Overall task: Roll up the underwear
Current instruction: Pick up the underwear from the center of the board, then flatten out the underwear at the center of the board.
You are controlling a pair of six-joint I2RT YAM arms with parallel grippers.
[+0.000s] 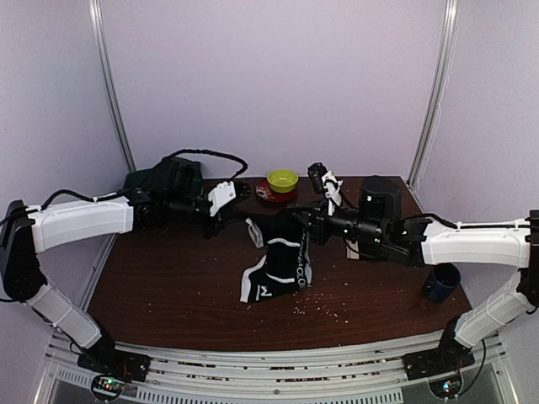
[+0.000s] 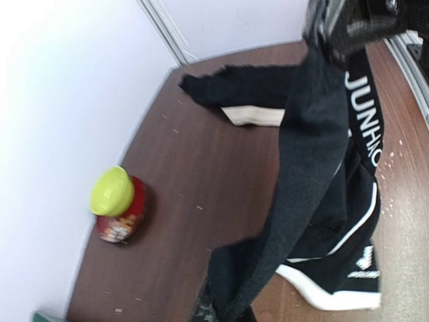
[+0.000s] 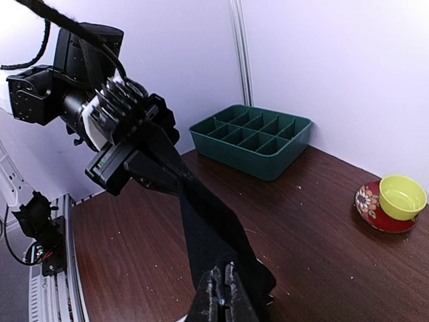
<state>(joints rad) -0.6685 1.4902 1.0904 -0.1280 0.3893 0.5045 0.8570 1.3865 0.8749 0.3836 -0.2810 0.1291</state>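
The underwear (image 1: 278,265), black with white trim and a lettered band, hangs stretched between both grippers above the brown table (image 1: 168,303). My left gripper (image 1: 238,220) is shut on one end of it; in the left wrist view the fabric (image 2: 301,168) rises from that gripper (image 2: 224,314) at the bottom edge. My right gripper (image 1: 305,217) is shut on the other end, with its jaws pinching the black cloth (image 3: 208,228) at the bottom of the right wrist view (image 3: 226,295). Another black piece with a pale band (image 2: 251,115) lies on the table behind; I cannot tell whether it is separate.
A yellow-green bowl (image 1: 282,179) sits on a red plate at the back centre. A green compartment tray (image 3: 255,137) stands at the back left, and a dark blue cup (image 1: 442,282) at the right edge. Crumbs are scattered over the table.
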